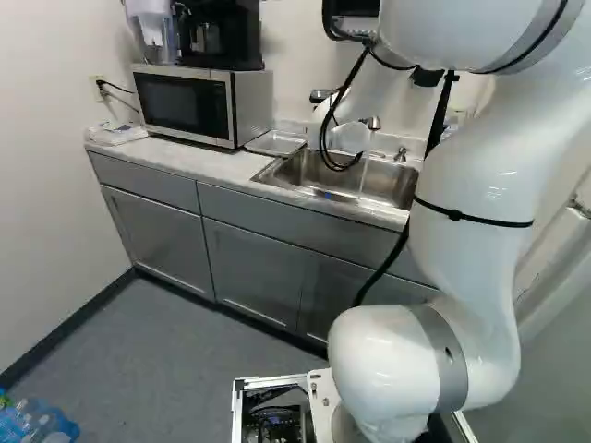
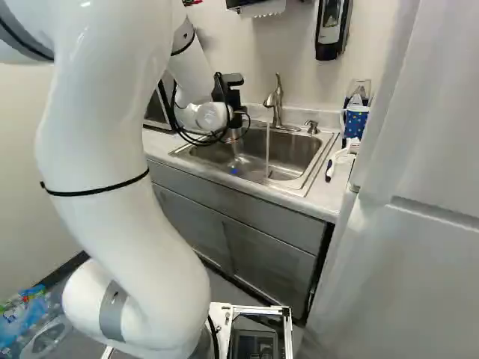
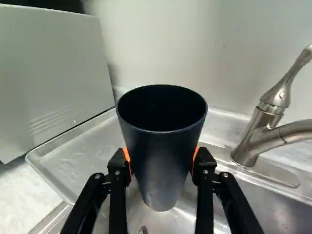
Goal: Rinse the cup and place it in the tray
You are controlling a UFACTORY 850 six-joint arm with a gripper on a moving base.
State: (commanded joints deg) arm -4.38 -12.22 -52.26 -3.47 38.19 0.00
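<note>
White and bulky, the arm (image 1: 471,221) fills the near side of the left base view, reaching over the counter (image 1: 185,159) to the sink (image 2: 299,153). At its far end the gripper (image 3: 162,162) has its two fingers parted by just the width of the dark cup (image 3: 161,139), orange pads (image 3: 127,157) pressing it from both sides. The cup stands upright in that grip, wide mouth up, near the sink's tray-side end and to one side of the faucet (image 3: 263,134).

Water (image 2: 267,153) runs from the spout, clear of the cup. Rinsing looks to me like the step in hand, though whether the cup has had its wetting I cannot tell (its inside is too dark to read). If it has not, the next move is sideways, mouth under the stream, then a tilt to empty it over the basin. If it has, the metal tray (image 3: 78,158) lies close, beside the microwave (image 1: 189,103), and calls for a level lowering and a gentle release.
</note>
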